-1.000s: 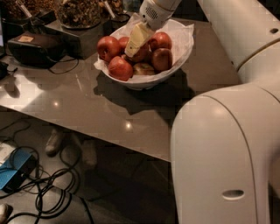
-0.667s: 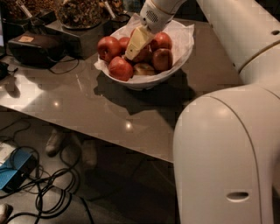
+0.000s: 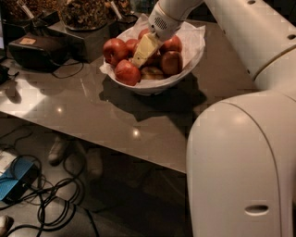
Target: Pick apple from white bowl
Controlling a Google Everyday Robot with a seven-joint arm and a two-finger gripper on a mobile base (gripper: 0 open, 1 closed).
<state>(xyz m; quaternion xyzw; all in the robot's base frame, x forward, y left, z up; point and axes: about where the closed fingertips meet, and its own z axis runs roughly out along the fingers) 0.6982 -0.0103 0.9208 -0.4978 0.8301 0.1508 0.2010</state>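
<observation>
Gripper (image 3: 138, 59): mine, a pale yellowish wedge at the end of my white wrist. It angles down and to the left into the white bowl, with its tip in the middle of the heap of fruit.
Gripper state: I cannot tell whether it is wide, narrow or holding anything. Only one pale face of it shows.
White bowl (image 3: 155, 87): wide and glossy with flaring sides. It stands on the table toward the far edge, directly under my wrist.
Paper lining (image 3: 192, 39): crinkled and white, sticking past the bowl's rim, most of it at the right and back.
Red apples (image 3: 115, 48): all inside the white bowl. Two are at the front left, two darker ones to the right of my gripper, and more lie behind it. I cannot tell which one carries the sticker.
Pale apple (image 3: 150, 72): yellowish, low at the front of the heap, just beside my gripper's tip. I cannot tell whether they touch.
Table (image 3: 92, 109): grey-brown and shiny, with the bowl's shadow falling on it toward me.
Black box (image 3: 34, 51): on the table, well left of the bowl, with a cable running from it.
Containers (image 3: 85, 14): at the back left, filled with brown bits.
My arm (image 3: 249, 37): white, reaching from the right across the bowl.
My body (image 3: 240, 171): a large white shell filling the lower right.
Floor: dark cables (image 3: 51, 196) and a blue object (image 3: 16, 180) lie at the lower left, below the table edge.
</observation>
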